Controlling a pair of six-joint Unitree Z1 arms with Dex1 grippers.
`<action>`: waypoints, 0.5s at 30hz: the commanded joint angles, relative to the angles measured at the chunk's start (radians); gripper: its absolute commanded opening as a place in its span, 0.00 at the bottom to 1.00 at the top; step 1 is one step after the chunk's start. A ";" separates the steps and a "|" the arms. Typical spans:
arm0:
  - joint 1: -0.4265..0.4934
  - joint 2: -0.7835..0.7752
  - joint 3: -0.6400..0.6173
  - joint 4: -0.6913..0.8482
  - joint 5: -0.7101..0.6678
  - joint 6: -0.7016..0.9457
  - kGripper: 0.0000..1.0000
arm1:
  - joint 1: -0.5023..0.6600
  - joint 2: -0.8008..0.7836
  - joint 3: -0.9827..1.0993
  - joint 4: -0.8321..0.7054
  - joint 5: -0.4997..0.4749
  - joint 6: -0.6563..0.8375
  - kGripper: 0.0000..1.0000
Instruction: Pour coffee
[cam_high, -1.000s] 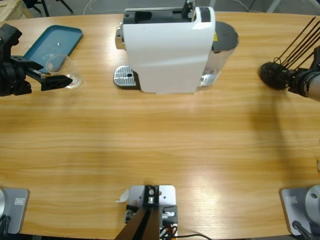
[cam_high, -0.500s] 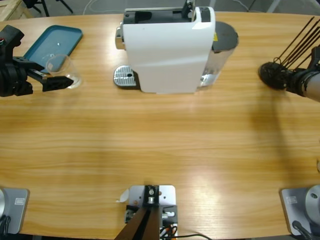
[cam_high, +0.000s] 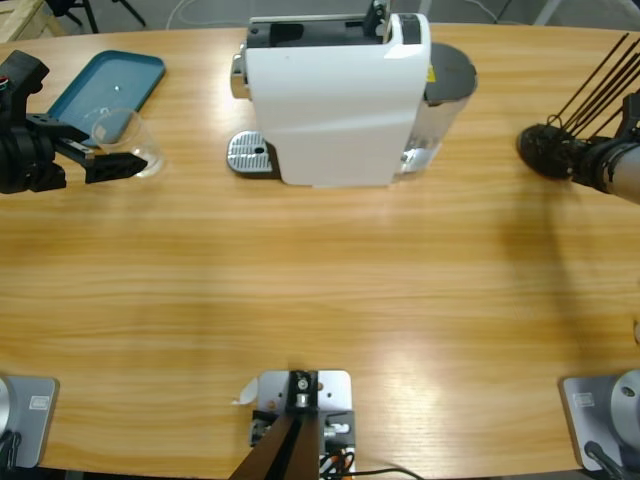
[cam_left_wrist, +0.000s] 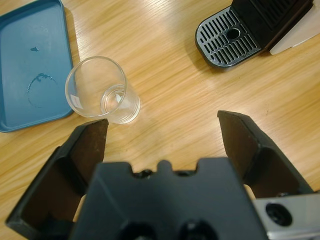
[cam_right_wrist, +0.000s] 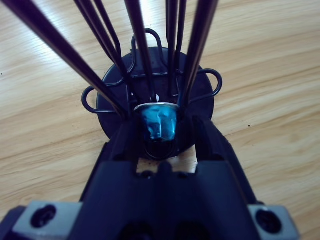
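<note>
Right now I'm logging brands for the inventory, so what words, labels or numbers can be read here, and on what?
None can be read.
Yellow sticker on the white coffee machine: too small to read.

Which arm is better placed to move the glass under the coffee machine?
Left. The left gripper has its jaws open right beside the glass; the right gripper is shut on a blue capsule in the wire holder.
</note>
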 joint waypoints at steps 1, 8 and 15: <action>-0.009 0.034 0.001 -0.006 -0.012 -0.006 0.95 | -0.012 0.031 0.000 -0.006 0.023 -0.011 0.43; -0.009 0.035 0.001 -0.006 -0.012 -0.005 0.95 | -0.012 0.035 0.003 -0.006 0.021 -0.013 0.06; -0.009 0.035 0.001 -0.006 -0.012 -0.005 0.95 | -0.012 0.043 0.007 -0.033 0.031 -0.077 0.00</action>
